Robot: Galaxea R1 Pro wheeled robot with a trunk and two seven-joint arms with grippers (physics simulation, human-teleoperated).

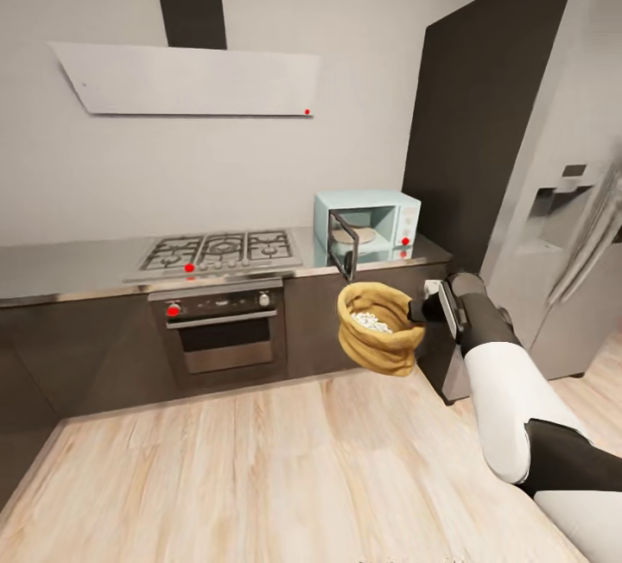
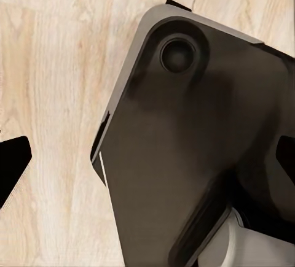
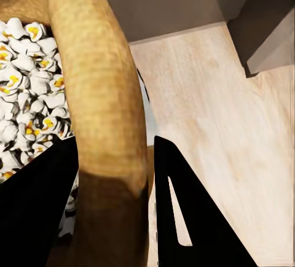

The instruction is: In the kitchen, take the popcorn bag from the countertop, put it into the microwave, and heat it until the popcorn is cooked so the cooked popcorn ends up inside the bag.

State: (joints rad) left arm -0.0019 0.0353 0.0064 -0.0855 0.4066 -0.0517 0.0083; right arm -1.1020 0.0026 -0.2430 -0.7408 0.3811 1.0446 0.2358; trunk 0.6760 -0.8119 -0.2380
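Observation:
The tan popcorn bag (image 1: pixel 380 334) hangs in the air above the wood floor, in front of and below the microwave. My right gripper (image 1: pixel 421 311) is shut on its rolled rim from the right. White popcorn (image 1: pixel 373 321) fills the bag. In the right wrist view the thick rim (image 3: pixel 101 89) sits between the two black fingers (image 3: pixel 37 212), with white and yellow popcorn (image 3: pixel 24 95) inside. The mint-blue microwave (image 1: pixel 389 213) stands on the grey countertop (image 1: pixel 69 265), its door (image 1: pixel 344 245) swung open toward me. My left gripper (image 2: pixel 147 162) is open over the floor.
A gas hob (image 1: pixel 220 252) and a built-in oven (image 1: pixel 220 325) lie left of the microwave. A tall dark cabinet (image 1: pixel 458 131) and a steel fridge (image 1: pixel 561 235) stand at the right. A dark part of my own base (image 2: pixel 196 156) lies under the left gripper.

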